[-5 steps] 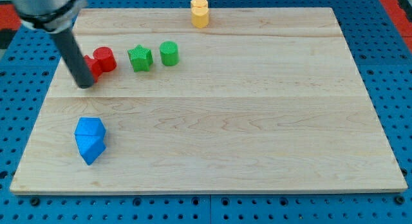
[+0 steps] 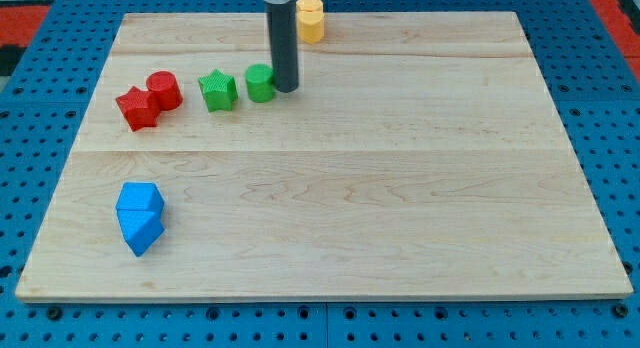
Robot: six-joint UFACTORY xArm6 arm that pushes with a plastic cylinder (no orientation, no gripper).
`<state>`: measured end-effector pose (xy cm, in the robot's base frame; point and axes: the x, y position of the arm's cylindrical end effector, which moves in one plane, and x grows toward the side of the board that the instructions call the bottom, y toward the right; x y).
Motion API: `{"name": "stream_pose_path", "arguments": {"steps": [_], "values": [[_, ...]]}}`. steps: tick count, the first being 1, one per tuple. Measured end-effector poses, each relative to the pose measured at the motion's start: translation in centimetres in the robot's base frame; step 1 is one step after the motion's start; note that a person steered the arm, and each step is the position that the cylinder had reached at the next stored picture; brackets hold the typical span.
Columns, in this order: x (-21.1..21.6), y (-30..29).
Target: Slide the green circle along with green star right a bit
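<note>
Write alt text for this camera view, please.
My tip touches the wooden board just right of the green circle, with the green star on the circle's left. Further left sit two red blocks; two blue blocks lie lower left, two yellow ones at top.

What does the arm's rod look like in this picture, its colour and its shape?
It is a straight, dark grey to black round rod, smooth and plain, with no cables or markings visible. My tip ends blunt. A bit of lighter mount shows at the view's top edge.

Pale wooden board [image 2: 400, 188] on blue perforated table [image 2: 20, 308]
</note>
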<state>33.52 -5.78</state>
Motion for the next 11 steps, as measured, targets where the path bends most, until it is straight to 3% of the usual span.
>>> {"name": "stream_pose_path", "arguments": {"steps": [3, 5, 6, 7, 9, 11], "values": [[-1.1, -7.9], [-10.2, -5.3], [-9.7, -5.5], [-6.7, -7.7], [-5.5, -13.1], [-0.6, -14.1]]}}
